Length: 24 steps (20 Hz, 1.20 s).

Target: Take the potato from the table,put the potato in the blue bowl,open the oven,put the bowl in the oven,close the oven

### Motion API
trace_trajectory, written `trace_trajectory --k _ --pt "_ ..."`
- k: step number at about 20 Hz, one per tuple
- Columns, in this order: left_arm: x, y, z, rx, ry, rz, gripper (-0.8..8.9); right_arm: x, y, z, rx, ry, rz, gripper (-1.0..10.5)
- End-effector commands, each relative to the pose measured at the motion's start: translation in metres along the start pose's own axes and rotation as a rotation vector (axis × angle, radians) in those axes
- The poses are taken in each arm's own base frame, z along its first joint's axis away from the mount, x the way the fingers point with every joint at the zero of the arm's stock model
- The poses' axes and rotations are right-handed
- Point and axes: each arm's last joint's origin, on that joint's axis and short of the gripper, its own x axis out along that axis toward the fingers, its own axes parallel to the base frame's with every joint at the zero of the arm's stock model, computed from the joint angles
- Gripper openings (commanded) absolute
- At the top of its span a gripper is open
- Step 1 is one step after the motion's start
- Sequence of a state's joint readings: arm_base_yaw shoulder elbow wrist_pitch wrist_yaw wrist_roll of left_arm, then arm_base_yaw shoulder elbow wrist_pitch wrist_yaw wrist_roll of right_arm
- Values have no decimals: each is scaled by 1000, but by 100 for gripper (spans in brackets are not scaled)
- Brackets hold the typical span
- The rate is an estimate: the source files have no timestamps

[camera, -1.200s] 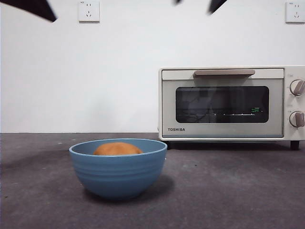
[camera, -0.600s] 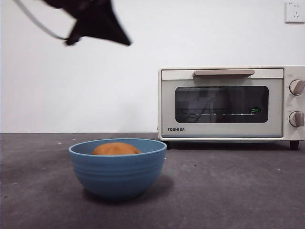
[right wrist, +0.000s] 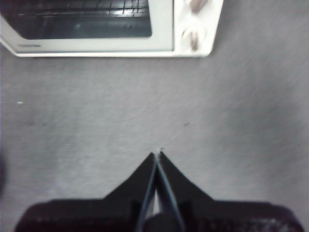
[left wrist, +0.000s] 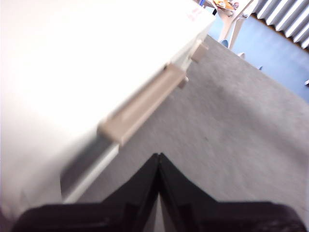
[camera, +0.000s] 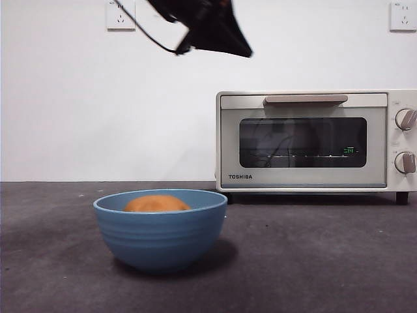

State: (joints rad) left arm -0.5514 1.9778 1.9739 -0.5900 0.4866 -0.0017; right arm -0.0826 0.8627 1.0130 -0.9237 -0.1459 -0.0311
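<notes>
The orange-tan potato (camera: 157,203) lies inside the blue bowl (camera: 160,233), which stands on the dark grey table (camera: 313,261) at front left. Behind it to the right is the cream oven (camera: 313,140), its glass door closed. My left gripper (camera: 242,52) hangs high in the front view, above and left of the oven's beige handle (camera: 306,99). In its wrist view the left gripper (left wrist: 158,157) is shut and empty, with the handle (left wrist: 142,105) just ahead. My right gripper (right wrist: 157,155) is shut over bare table, facing the oven (right wrist: 111,29).
Two knobs (camera: 406,119) sit on the oven's right side. A white wall with power sockets (camera: 121,14) stands behind everything. Bare table lies between the bowl and the oven.
The left arm has swept in from the upper left towards the right, coming closer to the oven's top. Bowl, potato and oven have stayed in place.
</notes>
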Motion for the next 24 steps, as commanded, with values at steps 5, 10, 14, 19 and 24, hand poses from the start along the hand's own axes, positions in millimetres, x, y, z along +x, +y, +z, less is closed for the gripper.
trace_trajectory --k 5,10,14,19,24 --pt "68 -2 2 280 -115 92 -6 38 -17 -42 213 84 150 -8" --pt "93 2 -11 286 -95 85 -6 34 -17 -45 211 47 157 -7" --pt "103 5 -19 263 -50 152 -6 32 -16 -47 214 51 165 -7" --pt "115 10 -40 165 81 133 -6 31 -14 -49 220 69 197 -6" --pt "118 -2 -54 132 218 107 -6 30 -14 -49 246 65 197 -3"
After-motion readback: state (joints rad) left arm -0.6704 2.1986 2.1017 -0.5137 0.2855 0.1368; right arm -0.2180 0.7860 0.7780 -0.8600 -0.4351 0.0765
